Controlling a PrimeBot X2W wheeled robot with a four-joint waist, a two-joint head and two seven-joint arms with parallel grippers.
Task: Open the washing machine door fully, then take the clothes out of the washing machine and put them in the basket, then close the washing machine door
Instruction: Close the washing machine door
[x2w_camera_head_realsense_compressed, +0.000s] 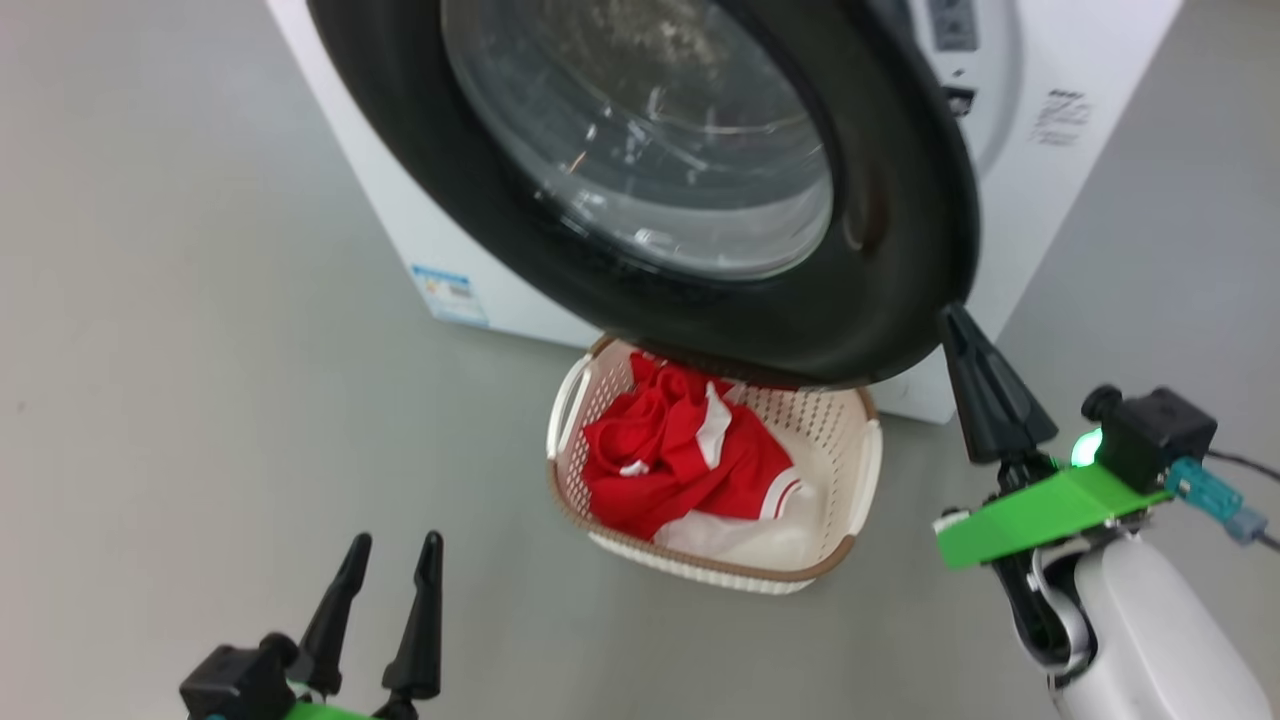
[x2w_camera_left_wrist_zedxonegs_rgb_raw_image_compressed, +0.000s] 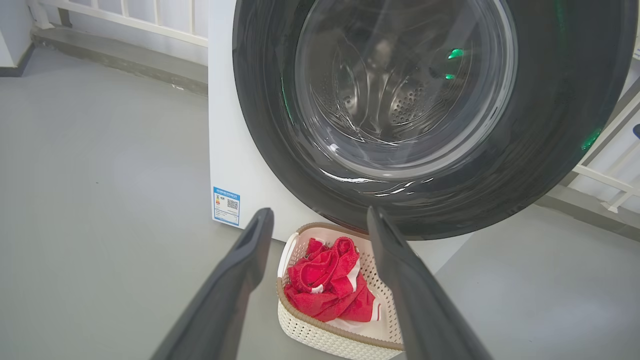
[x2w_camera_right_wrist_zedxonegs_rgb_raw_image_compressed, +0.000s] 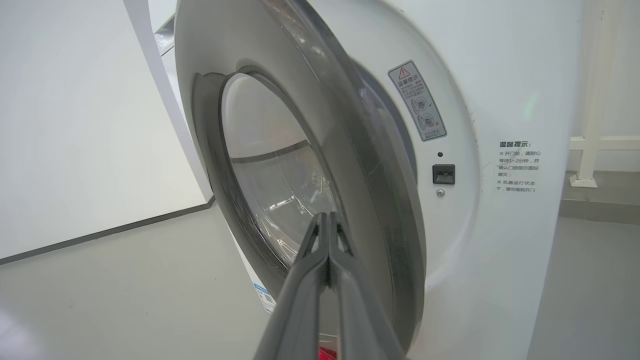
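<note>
**Partly open door, jersey already in the basket**

Ahead, the large round washing machine door (x2w_camera_head_realsense_compressed: 450, 200) (x2w_camera_left_wrist_zedxonegs_rgb_raw_image_compressed: 550, 150) (x2w_camera_right_wrist_zedxonegs_rgb_raw_image_compressed: 300, 150), glossy black at the rim with a bulging clear glass window, stands swung out from the big white front-loading washing machine (x2w_camera_head_realsense_compressed: 1050, 230) (x2w_camera_left_wrist_zedxonegs_rgb_raw_image_compressed: 225, 150) (x2w_camera_right_wrist_zedxonegs_rgb_raw_image_compressed: 500, 75). In the right wrist view a wedge of space shows between the door's free edge and the machine front. In the head view the door's lower rim hangs over the far end of the small cream-white perforated basket (x2w_camera_head_realsense_compressed: 865, 470) (x2w_camera_left_wrist_zedxonegs_rgb_raw_image_compressed: 310, 332). The basket sits on the grey floor (x2w_camera_head_realsense_compressed: 200, 300) just in front of the machine. Bare floor lies to the left and to the near side of it.

The bright red clothes (x2w_camera_head_realsense_compressed: 670, 450) (x2w_camera_left_wrist_zedxonegs_rgb_raw_image_compressed: 325, 285), trimmed in white, lie bunched inside the basket.

The right hand (x2w_camera_head_realsense_compressed: 952, 315) (x2w_camera_right_wrist_zedxonegs_rgb_raw_image_compressed: 325, 215) has its two fingers pressed together and grips nothing. Its tip is at the door's lower right edge; I cannot tell whether it touches. The left hand (x2w_camera_head_realsense_compressed: 396, 540) (x2w_camera_left_wrist_zedxonegs_rgb_raw_image_compressed: 320, 212) is spread wide and empty, near the basket's left side and apart from the clothes.
</note>
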